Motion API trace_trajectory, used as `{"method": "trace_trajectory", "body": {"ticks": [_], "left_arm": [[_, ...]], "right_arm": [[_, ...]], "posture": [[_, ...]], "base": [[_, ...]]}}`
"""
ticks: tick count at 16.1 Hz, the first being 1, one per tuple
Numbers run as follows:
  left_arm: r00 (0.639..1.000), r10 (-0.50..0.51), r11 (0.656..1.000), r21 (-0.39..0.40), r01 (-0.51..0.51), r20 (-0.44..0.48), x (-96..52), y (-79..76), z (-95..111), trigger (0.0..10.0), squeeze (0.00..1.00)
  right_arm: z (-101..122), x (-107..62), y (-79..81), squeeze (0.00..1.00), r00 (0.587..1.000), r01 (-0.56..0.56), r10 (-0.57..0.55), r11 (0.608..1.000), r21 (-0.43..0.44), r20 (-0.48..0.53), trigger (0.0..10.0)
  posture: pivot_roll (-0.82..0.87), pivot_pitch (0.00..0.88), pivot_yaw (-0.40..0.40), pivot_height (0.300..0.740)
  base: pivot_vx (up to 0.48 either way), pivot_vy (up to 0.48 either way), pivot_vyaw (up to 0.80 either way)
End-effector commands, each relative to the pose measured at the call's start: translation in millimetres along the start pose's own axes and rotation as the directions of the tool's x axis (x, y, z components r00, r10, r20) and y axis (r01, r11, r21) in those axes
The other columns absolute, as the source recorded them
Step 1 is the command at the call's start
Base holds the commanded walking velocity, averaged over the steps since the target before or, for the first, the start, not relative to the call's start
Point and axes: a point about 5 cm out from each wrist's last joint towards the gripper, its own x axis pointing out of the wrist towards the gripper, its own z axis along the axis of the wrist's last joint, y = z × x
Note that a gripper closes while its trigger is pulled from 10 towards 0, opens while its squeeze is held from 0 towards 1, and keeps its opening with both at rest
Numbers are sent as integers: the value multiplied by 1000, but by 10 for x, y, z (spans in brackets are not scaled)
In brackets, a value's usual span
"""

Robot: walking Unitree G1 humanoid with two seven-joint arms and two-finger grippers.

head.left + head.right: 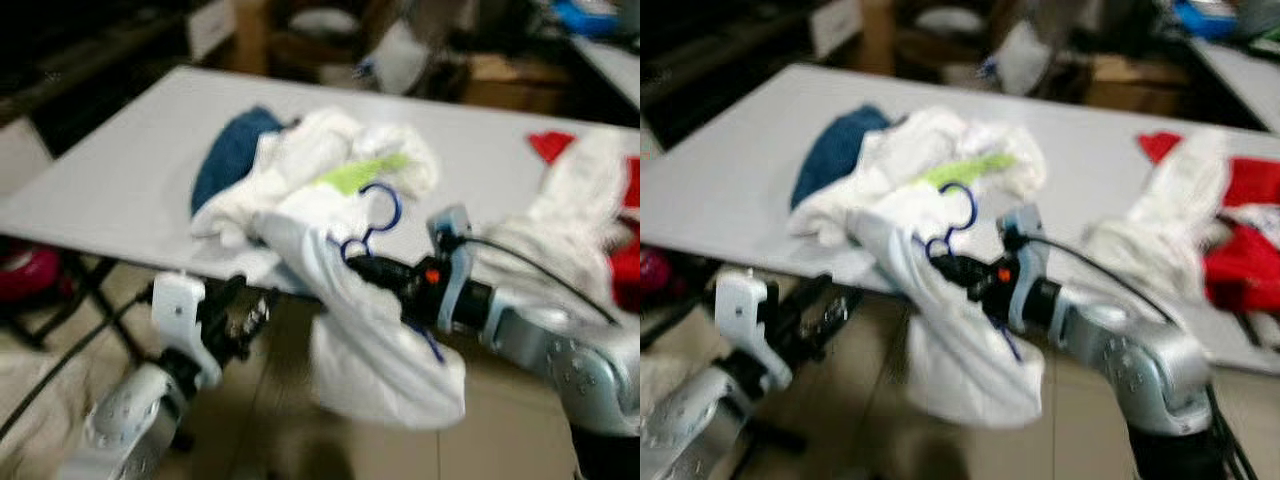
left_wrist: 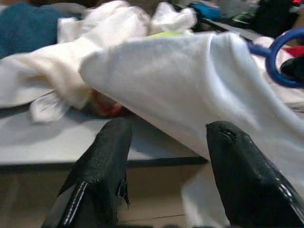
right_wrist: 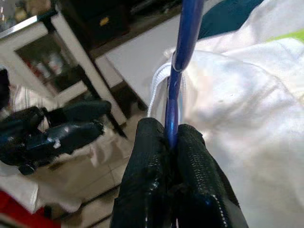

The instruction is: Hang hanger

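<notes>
A blue hanger (image 1: 378, 222) carries a white garment (image 1: 370, 340) that droops over the table's front edge. My right gripper (image 1: 362, 268) is shut on the blue hanger just below its hook; in the right wrist view its two black fingers (image 3: 190, 161) pinch the blue rod (image 3: 183, 57). My left gripper (image 1: 250, 315) is lower left, in front of the table edge and apart from the garment, with its fingers (image 2: 102, 161) spread open and nothing between them.
The white table (image 1: 110, 180) holds a heap of white and blue clothes (image 1: 270, 160) in the middle and white and red clothes (image 1: 590, 210) at the right. Dark furniture and boxes stand behind. Tiled floor lies below the table's front edge.
</notes>
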Motion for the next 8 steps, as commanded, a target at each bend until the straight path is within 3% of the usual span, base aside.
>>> {"method": "trace_trajectory", "body": {"ticks": [1,7,8], "left_arm": [[1000,5,1000,11,-5,-13,-21,9,-16,10000,0],[1000,-12,1000,24,12,-24,-19,33,-33,10000,0],[1000,-11,1000,1,11,-27,-15,55,-38,10000,0]], "right_arm": [[25,29,60,0,999,-41,41,999,-17,-2,10000],[-21,32,156,0,994,-112,112,993,-21,-9,10000],[-27,37,173,0,993,-119,119,993,-25,-8,10000]], "posture": [[48,29,-31,740],[53,25,-18,740],[53,25,-17,740]], "base": [[0,-296,800],[0,-289,800],[0,0,800]]}}
